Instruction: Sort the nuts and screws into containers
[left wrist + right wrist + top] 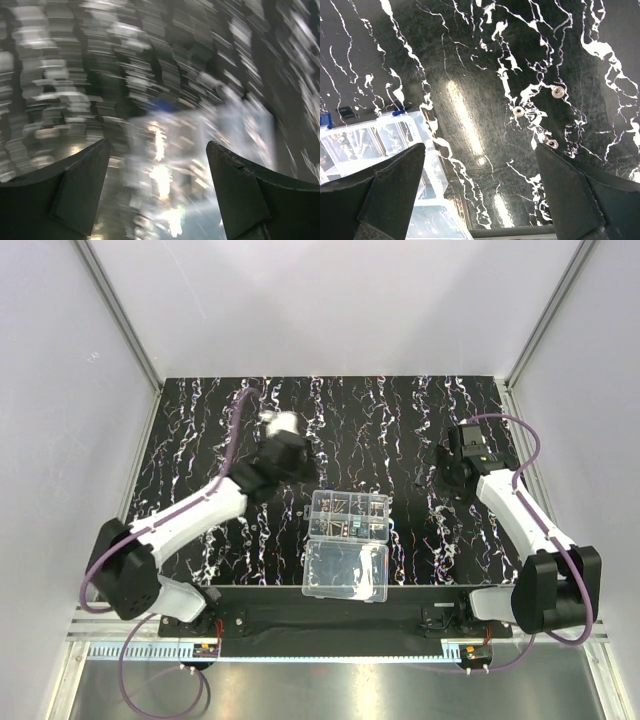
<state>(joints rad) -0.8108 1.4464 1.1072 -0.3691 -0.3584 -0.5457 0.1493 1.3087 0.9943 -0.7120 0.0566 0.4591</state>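
While the left gripper point(157, 145) and right gripper point(480, 147) spread empty fingers point(390, 195) wide, three loose nuts point(518, 111) on the desk mat point(470, 60) near the organizer box point(370, 140) look light, hard, slippery, best pinched across their sides.

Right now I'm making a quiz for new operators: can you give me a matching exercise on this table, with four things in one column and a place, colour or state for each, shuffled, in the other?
Things
1. mat
2. divided box
3. clear lid
4. loose nuts

Descriptions
A. undivided, lying open on the box's near side
B. bare on the mat, outside any compartment
C. black with white streaks
D. small parts inside its compartments

Pairs: 1-C, 2-D, 3-A, 4-B
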